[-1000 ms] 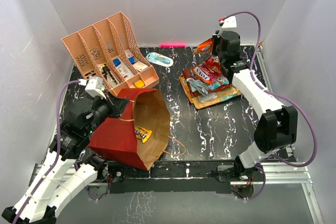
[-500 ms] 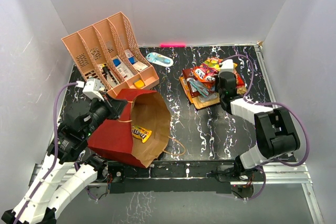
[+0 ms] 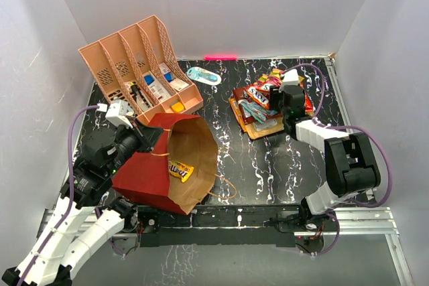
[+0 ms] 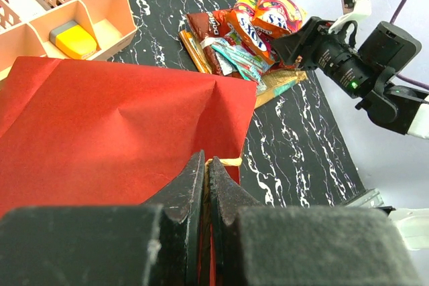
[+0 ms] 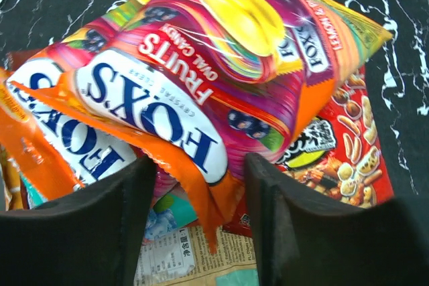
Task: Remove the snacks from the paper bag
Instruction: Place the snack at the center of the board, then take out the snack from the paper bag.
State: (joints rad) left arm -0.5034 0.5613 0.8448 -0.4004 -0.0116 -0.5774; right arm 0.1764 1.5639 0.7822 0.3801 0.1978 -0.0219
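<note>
- Paper bag [image 3: 144, 179] lay on its side at the near left of the marbled black table [image 3: 268, 165], with its brown mouth turned toward the middle.
- Peach organizer [image 3: 134, 65] stood behind the bag, touching or nearly touching its upper edge. It was clear of the mouth.
- Most of the snacks [image 3: 255, 108] were already out, heaped in an overlapping pile at the far right, well apart from the bag.
- Left gripper [image 4: 204, 162] was pressed together on the bag's tan cord handle, apparently holding the mouth up.
- Right gripper [image 5: 201, 165] hung just over the pile with its fingers spread and nothing pinched. A Fox's fruit-candy packet [image 5: 201, 78] lay on top of the heap beneath it.
- One yellow packet [image 3: 181, 170] was visible inside the bag near the mouth. The task looked nearly done, though deeper parts of the bag could not be seen.
- A loose cord handle trailed on the table in front of the mouth and could snag a reach inside.
- Light-blue oval object [image 3: 203, 76] sat at the back, out of the way.
</note>
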